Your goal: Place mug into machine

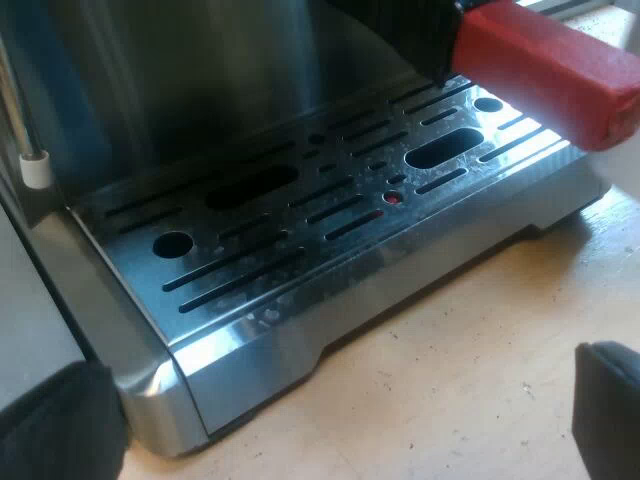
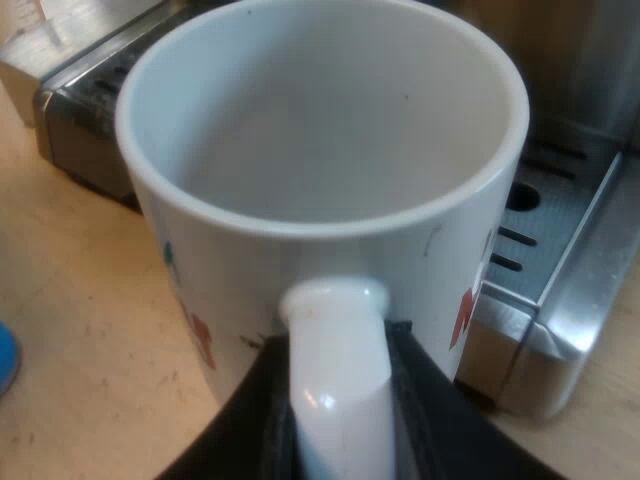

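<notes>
A white mug [image 2: 320,190] with small coloured marks stands upright and empty, close before the espresso machine's drip tray [image 2: 560,250]. My right gripper [image 2: 340,410] is shut on the mug's handle [image 2: 335,380], one black finger on each side of it. In the left wrist view the slotted steel drip tray [image 1: 330,200] lies bare, with the holder's red handle end [image 1: 550,70] jutting out above it. My left gripper [image 1: 340,420] is open over the wooden table just before the tray, its dark fingertips [image 1: 60,420] wide apart and empty.
The wooden table [image 1: 470,380] runs along the tray's front edge. A white-tipped steam wand [image 1: 30,160] hangs beside the tray. A second metal unit [image 2: 80,100] stands behind the mug. A blue thing [image 2: 5,360] lies on the table near the mug.
</notes>
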### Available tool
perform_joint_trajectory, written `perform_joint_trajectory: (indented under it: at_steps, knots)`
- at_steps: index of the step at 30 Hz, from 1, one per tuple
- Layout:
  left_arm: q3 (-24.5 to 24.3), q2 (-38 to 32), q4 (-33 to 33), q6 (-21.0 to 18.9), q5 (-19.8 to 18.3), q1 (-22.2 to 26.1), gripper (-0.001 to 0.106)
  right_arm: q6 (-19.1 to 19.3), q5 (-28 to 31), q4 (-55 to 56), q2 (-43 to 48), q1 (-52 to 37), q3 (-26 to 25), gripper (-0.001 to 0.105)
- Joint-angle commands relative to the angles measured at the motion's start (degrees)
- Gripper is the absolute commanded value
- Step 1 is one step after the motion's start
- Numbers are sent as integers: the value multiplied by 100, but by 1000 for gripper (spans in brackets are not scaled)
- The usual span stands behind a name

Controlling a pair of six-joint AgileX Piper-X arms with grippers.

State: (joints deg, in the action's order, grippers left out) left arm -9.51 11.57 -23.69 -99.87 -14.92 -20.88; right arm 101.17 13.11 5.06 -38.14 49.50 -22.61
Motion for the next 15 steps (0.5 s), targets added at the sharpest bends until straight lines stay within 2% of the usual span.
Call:
perform_joint_trajectory:
  at_steps: [1, 5, 12, 15]
  knots:
    - [-14, -17, 90, -13, 38, -28, 93, 3, 39, -923, -468, 2, -154, 0]
    - [-14, -17, 90, -13, 15, -28, 93, 3, 16, -1675, -1342, 2, -306, 0]
    - [-14, -17, 103, -13, -27, -28, 93, 3, 16, -2082, -2260, 2, -651, 0]
    - [-14, -17, 129, -13, -26, -28, 93, 3, 16, -2553, -2938, 2, -904, 0]
